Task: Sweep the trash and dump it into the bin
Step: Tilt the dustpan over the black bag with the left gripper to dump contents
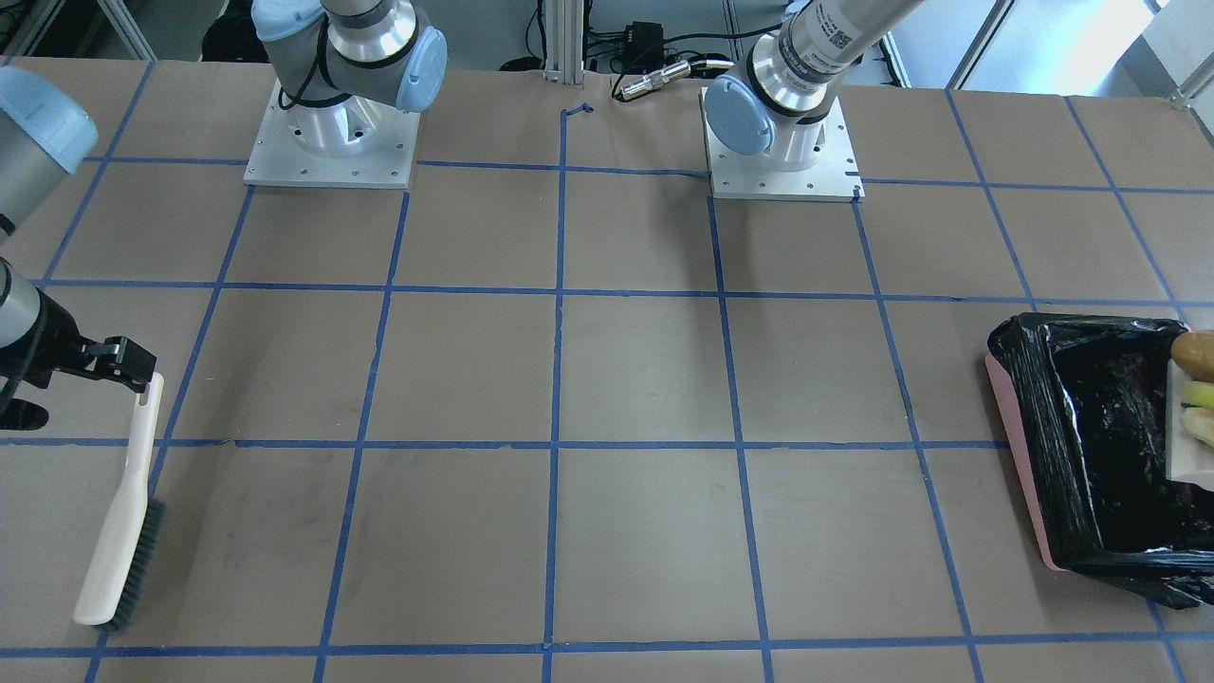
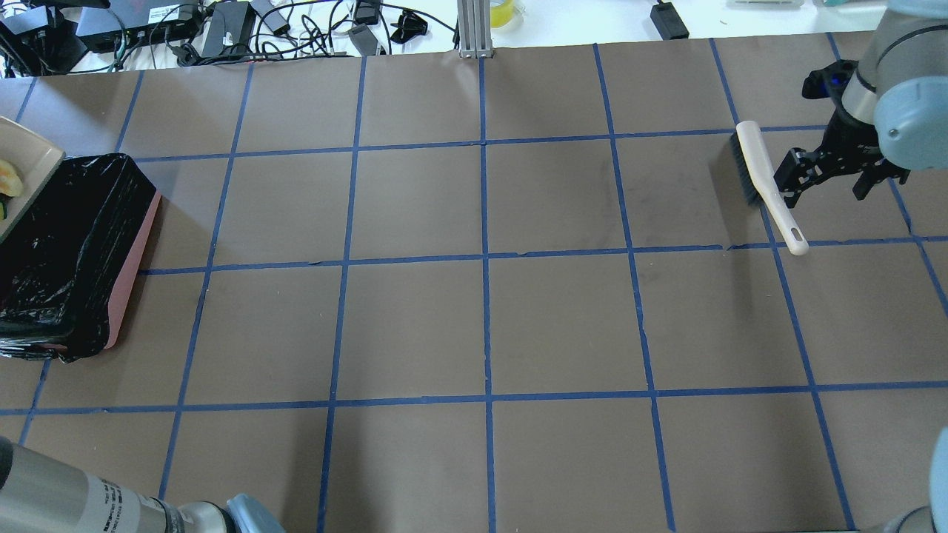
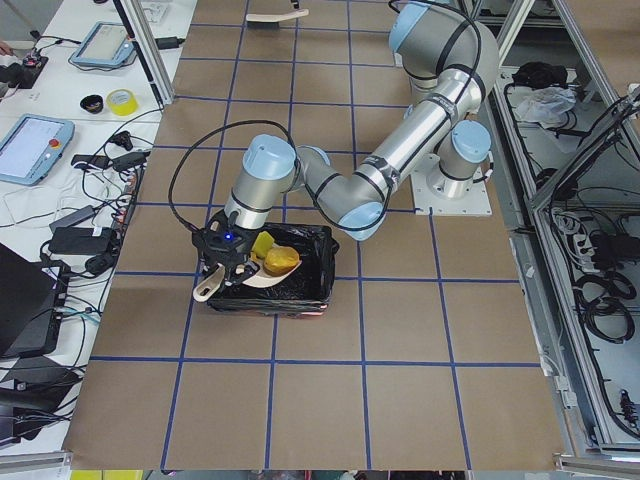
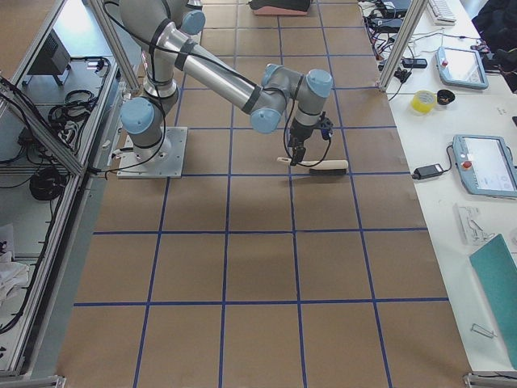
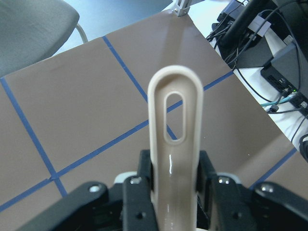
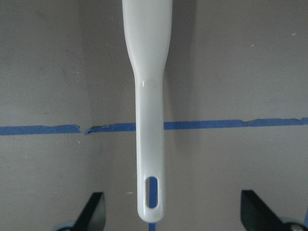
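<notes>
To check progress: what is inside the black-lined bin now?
Only the black bag shows inside the bin. The dustpan, holding the trash, hangs over one edge and covers that part.

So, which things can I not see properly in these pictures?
Dustpan: cut by the right edge, front-facing view.
Trash on it: partly cut off there; small in the left view.
Bin floor: partly hidden by dustpan and left gripper, left view.
Brush bristles: beyond the top edge, right wrist view.

Around the brown paper-covered table with its blue tape grid
Beyond the table's far edge we see a tangle of black cables and a silver aluminium post; alongside the table, a white side bench carries a yellow tape roll and a blue-framed tablet.
</notes>
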Motion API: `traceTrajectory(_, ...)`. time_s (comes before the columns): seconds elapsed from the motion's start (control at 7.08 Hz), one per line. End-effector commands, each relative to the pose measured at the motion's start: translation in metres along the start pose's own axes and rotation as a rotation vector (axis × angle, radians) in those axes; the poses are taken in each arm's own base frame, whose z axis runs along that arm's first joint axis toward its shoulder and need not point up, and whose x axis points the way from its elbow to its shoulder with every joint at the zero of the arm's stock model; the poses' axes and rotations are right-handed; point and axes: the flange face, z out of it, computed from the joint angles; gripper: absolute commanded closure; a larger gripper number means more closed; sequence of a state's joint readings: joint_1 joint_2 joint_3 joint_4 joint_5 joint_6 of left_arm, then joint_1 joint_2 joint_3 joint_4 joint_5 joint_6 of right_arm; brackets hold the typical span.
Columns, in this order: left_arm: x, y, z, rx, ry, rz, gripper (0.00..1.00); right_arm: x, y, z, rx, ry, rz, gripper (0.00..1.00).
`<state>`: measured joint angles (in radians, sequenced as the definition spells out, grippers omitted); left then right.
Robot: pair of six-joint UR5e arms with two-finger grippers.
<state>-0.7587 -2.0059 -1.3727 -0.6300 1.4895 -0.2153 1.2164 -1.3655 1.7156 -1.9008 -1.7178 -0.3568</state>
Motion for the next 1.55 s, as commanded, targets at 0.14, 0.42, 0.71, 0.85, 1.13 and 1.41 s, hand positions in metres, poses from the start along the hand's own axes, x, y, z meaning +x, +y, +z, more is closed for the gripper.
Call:
traceTrajectory(0.14,0.008,-0.007,-0.005,0.116,0.083,0.026,1.0,-0.012,0.065,-0.141,0.087,-0.044,0.007,0.0)
traceTrajectory(0.42,0.013,-0.007,-0.013,0.208,0.15,0.052,1.0,-0.036,0.069,-0.194,0.138,-0.068,0.011,0.0)
traceTrajectory(0.71,0.036,-0.005,-0.032,0.273,0.19,0.079,1.0,-0.112,0.06,-0.234,0.145,-0.083,0.075,0.0)
traceTrajectory(0.85,0.085,0.012,-0.053,0.279,0.193,0.115,1.0,-0.158,0.058,-0.249,0.157,-0.095,0.117,0.0)
traceTrajectory(1.13,0.145,0.036,-0.084,0.101,0.09,-0.073,1.0,-0.21,0.065,-0.247,0.153,-0.106,0.106,0.0)
traceTrajectory(1.41,0.198,0.084,-0.091,0.016,0.062,-0.094,1.0,-0.214,0.069,-0.235,0.204,-0.111,-0.003,0.0)
